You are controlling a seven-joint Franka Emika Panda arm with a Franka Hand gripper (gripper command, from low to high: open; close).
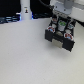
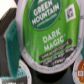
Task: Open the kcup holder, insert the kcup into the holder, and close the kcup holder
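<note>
The kcup (image 2: 47,35) fills the wrist view: a round pod with a green "Dark Magic" lid and a pale rim. In the exterior view it is a small green spot (image 1: 61,23) between the fingers of my gripper (image 1: 60,25). The gripper hangs directly over the kcup holder (image 1: 59,41), a black boxy unit at the exterior view's right. The gripper looks shut on the kcup, holding it just above the holder's top. Coloured pods show in the holder. My fingertips show at the kcup's sides in the wrist view.
A white bottle-like object (image 1: 25,10) stands at the back on the exterior view's left. The white table (image 1: 25,55) spreads in front of the holder. Another pod with an orange lid (image 2: 80,70) lies beside the kcup in the wrist view.
</note>
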